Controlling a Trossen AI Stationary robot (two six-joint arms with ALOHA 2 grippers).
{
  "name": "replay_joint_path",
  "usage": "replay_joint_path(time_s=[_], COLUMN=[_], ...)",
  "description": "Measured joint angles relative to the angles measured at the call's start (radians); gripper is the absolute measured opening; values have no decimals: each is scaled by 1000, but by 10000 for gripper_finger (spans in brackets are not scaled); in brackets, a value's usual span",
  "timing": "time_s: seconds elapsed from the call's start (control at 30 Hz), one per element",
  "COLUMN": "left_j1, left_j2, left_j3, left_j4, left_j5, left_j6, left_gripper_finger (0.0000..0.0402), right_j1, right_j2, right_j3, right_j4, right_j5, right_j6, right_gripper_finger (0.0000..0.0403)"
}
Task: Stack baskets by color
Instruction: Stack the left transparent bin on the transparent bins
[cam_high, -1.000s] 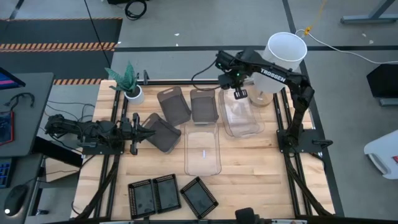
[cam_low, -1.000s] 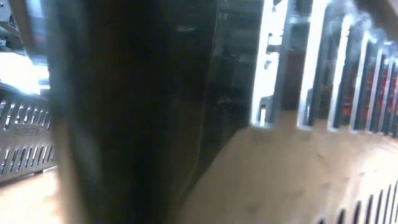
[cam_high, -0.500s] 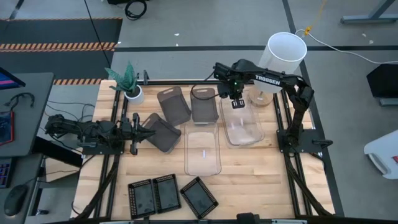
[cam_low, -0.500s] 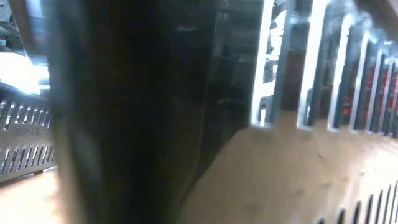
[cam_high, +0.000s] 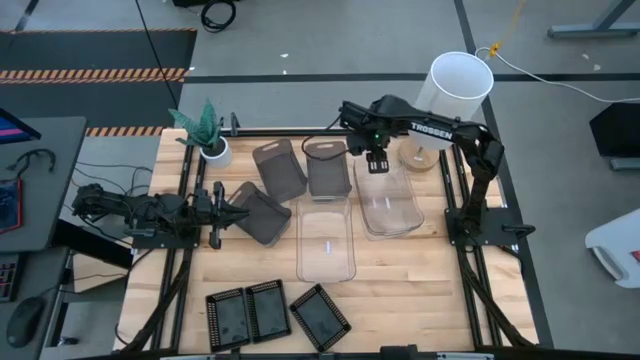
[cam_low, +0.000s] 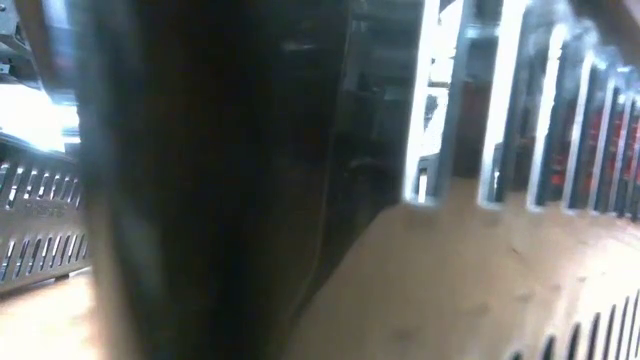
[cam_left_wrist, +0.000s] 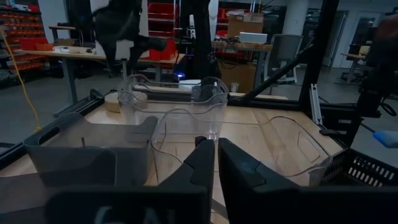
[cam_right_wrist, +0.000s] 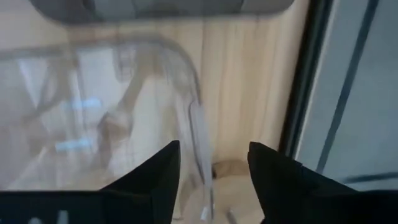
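1. From overhead: the right gripper (cam_high: 377, 160) hangs over the far end of a clear basket (cam_high: 388, 195) on the right of the table (cam_high: 420, 270), fingers apart and holding nothing. That basket looks doubled, one clear bin nested in another, though I cannot be sure. A second clear one (cam_high: 326, 243) lies alone mid-table. Three smoky grey baskets sit near: two side by side at the far edge (cam_high: 280, 170) (cam_high: 327, 168), one tilted (cam_high: 262, 213) just off the left gripper (cam_high: 216, 210), which is held up at the left side, pinched nearly shut on nothing. Three flat black mesh baskets (cam_high: 268, 312) line the near edge. The tall white cylinder (cam_high: 458, 85) and the plant pot (cam_high: 213, 148) stand aside.

2. Low view: only a blurred dark wall and slotted mesh sides right against the lens; nothing useful.

3. Left wrist view: the left fingers (cam_left_wrist: 205, 165) stand close together. Ahead, a grey basket (cam_left_wrist: 87, 149) with a cut-out handle, then thin-walled clear bins (cam_left_wrist: 186, 112). I'd judge them light, rigid but springy, and slick; the walls would flex if squeezed mid-side.

4. Right wrist view: the right fingers (cam_right_wrist: 165, 171) straddle the clear basket's rim (cam_right_wrist: 193, 112) at its curved handle end, wide apart. That short end rim seems the best hold: stiffest part, and a thin lip to pinch. Gloss suggests it could slip if gripped lightly.
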Motion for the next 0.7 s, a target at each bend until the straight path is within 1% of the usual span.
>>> replay_joint_path(time_s=[0.07, 0.1, 0.3, 0.37, 0.43, 0.53, 0.6, 0.7], left_j1=[0, 0, 0, 0, 0, 0, 0, 0], left_j2=[0, 0, 0, 0, 0, 0, 0, 0], left_j3=[0, 0, 0, 0, 0, 0, 0, 0], left_j4=[0, 0, 0, 0, 0, 0, 0, 0], left_j5=[0, 0, 0, 0, 0, 0, 0, 0], left_j6=[0, 0, 0, 0, 0, 0, 0, 0], left_gripper_finger=[26, 26, 34, 36, 36, 33, 30, 28], right_j1=[12, 18, 48, 63, 88, 138, 175, 227], right_j2=[0, 0, -1, -1, -1, -1, -1, -1], right_j3=[26, 35, 30, 7, -18, -52, -68, -77], right_j4=[27, 52, 234, 300, 346, 375, 393, 424], right_j5=[-43, -83, -411, -462, -453, -386, -359, -359], right_j6=[1, 4, 35, 80, 105, 108, 121, 144], right_gripper_finger=[199, 200, 199, 199, 199, 199, 199, 198])
